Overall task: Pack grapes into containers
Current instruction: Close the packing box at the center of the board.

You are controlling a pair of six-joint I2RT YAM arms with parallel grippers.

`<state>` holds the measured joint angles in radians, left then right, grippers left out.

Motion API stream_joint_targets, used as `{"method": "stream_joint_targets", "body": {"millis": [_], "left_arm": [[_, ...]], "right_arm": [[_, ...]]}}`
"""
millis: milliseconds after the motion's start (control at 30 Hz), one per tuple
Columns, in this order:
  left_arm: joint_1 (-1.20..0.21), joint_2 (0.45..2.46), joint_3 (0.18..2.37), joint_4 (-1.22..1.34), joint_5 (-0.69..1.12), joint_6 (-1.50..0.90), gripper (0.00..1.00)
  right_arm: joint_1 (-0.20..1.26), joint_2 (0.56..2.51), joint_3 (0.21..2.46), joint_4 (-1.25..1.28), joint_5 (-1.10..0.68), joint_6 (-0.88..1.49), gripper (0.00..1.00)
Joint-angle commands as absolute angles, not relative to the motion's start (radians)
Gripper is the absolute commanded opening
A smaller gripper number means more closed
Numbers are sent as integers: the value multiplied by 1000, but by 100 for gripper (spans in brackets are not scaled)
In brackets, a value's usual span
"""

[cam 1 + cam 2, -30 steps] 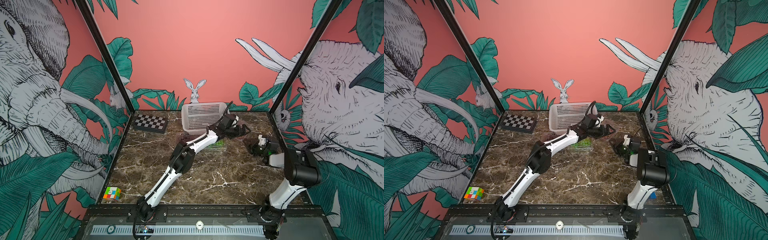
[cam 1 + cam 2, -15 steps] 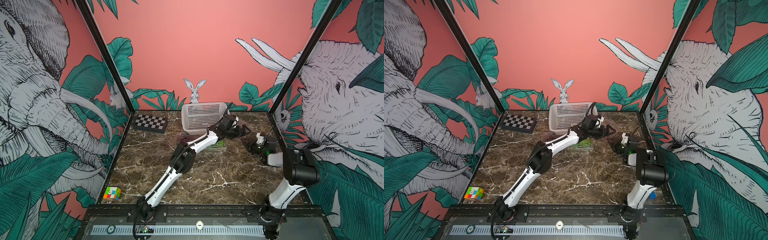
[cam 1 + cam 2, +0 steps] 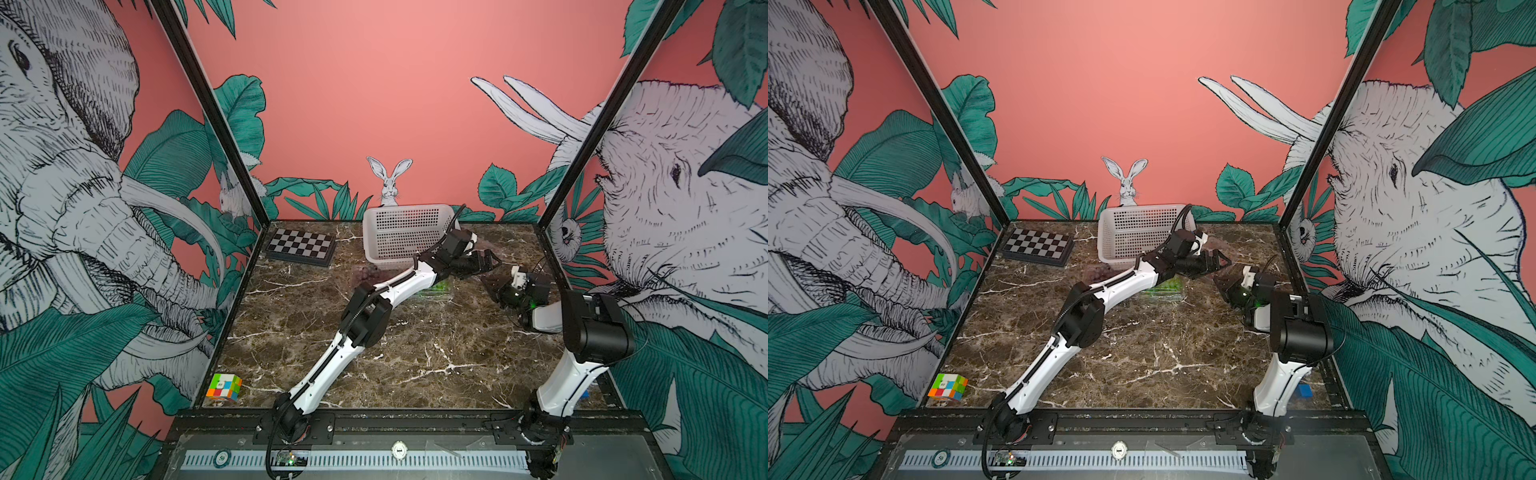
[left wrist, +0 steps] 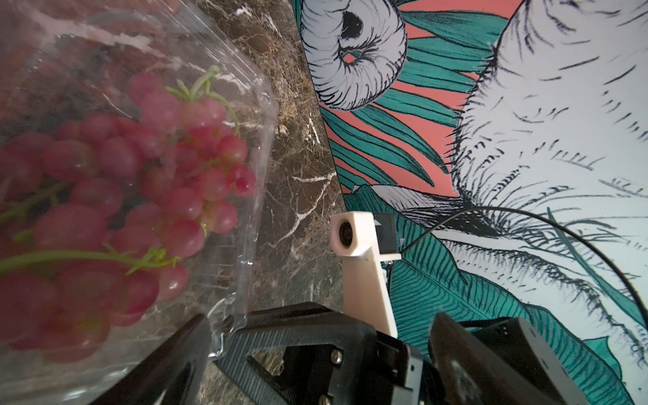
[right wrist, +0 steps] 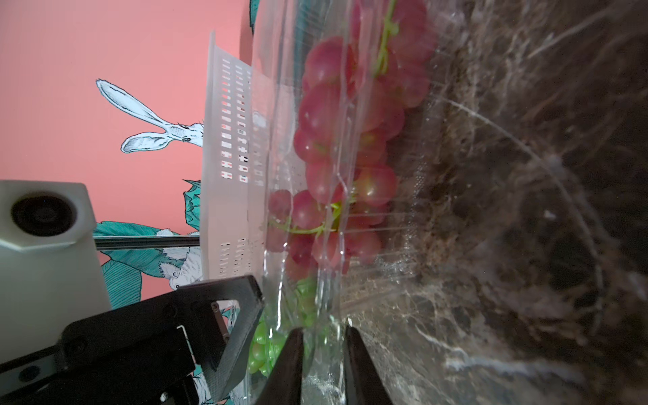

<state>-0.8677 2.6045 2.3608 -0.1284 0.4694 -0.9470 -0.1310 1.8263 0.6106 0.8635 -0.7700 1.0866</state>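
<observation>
My left gripper [image 3: 485,263]: jaws at full spread, holding nothing. It hovers near the far right corner of the table [image 3: 415,349], beside the white basket [image 3: 399,232]. The clear container [image 4: 258,210], with the red grapes [image 4: 115,196] inside, sits just off one left finger [image 4: 182,350]. A plastic corner reaches that fingertip, but contact is uncertain.

My right gripper [image 5: 322,338]: jaws narrowed to a thin slot, with the container's clear edge running into it. I cannot tell whether my pads press the plastic. The red bunch lies just beyond the right fingertips, inside the wall. The green grapes [image 5: 261,345] show behind, in a second container [image 3: 436,289] nearer the table's middle.
</observation>
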Motion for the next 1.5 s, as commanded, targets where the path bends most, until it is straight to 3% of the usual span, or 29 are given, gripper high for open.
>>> {"method": "stream_joint_targets", "body": {"millis": [0,500,800,1000,1200,1300,1467], "left_arm": [[-864,2583,2342,-137,464,-954,99],[-864,2582,2338,-140,469,-957,100],[-864,2578,2338,-145,470,-957,99],[-865,2569,2337,-155,477,-955,99],[-865,2556,2338,-157,476,-968,99],[-869,2556,2344,-157,476,-974,99],[-870,2542,2343,-169,479,-973,99]], "right_arm": [[-126,1836,627,893,-756,1089,19],[-126,1834,622,889,-755,1088,11],[-127,1802,609,866,-762,1078,13],[-164,1625,612,554,-712,924,36],[-212,1457,763,69,-486,667,66],[-229,1506,843,50,-488,638,82],[-230,1586,958,40,-433,574,99]]}}
